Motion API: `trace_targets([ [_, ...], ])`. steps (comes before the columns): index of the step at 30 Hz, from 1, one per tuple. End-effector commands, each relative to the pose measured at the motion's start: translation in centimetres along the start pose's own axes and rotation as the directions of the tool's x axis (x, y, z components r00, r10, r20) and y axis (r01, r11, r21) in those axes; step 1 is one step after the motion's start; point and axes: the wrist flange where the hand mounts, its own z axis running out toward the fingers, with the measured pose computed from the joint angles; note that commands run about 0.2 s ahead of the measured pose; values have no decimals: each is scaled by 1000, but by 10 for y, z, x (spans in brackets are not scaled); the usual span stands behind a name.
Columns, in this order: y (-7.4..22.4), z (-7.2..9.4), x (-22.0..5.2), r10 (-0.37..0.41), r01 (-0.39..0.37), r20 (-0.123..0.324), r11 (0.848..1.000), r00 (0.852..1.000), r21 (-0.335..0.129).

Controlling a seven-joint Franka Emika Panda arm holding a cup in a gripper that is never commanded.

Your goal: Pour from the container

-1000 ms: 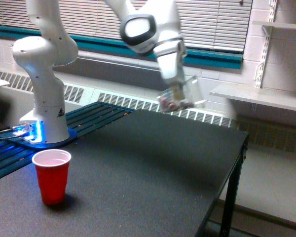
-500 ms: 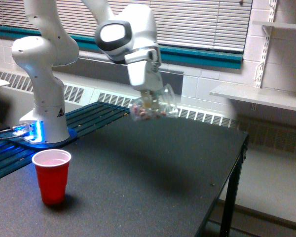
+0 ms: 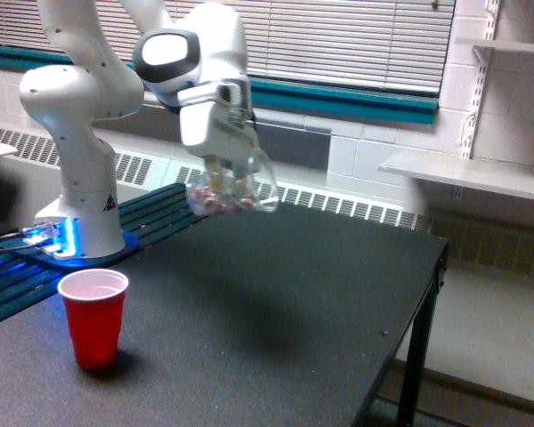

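Note:
My gripper (image 3: 221, 181) is shut on the container (image 3: 236, 189), a clear rounded cup with small pinkish-white pieces lying in its lower side. The container hangs tilted in the air above the black table (image 3: 276, 294), near its far edge. A red plastic cup (image 3: 93, 318) with a white inside stands upright on the table at the exterior view's lower left, well below and to the left of the container. The fingertips are partly hidden behind the clear wall.
The arm's white base (image 3: 80, 191) stands on a blue-lit plate at the exterior view's left. The table's right edge (image 3: 427, 294) drops to the floor. A shelf (image 3: 467, 173) sticks out from the wall at the right, and blinds cover the window behind.
The arm has swung toward the exterior view's left, carrying the container from over the table's far middle toward the red cup's side. The red cup has not moved.

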Motion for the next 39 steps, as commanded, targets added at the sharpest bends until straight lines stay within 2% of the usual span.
trace_targets([
  [1,25,0,-5,73,-72,8,996,997,-44],
  [11,55,-2,-10,108,-106,12,987,994,-118],
  [21,84,1,-18,161,-153,31,974,987,-168],
  [30,110,8,-32,226,-210,53,952,973,-223],
  [39,128,9,-45,295,-268,54,918,954,-292],
])
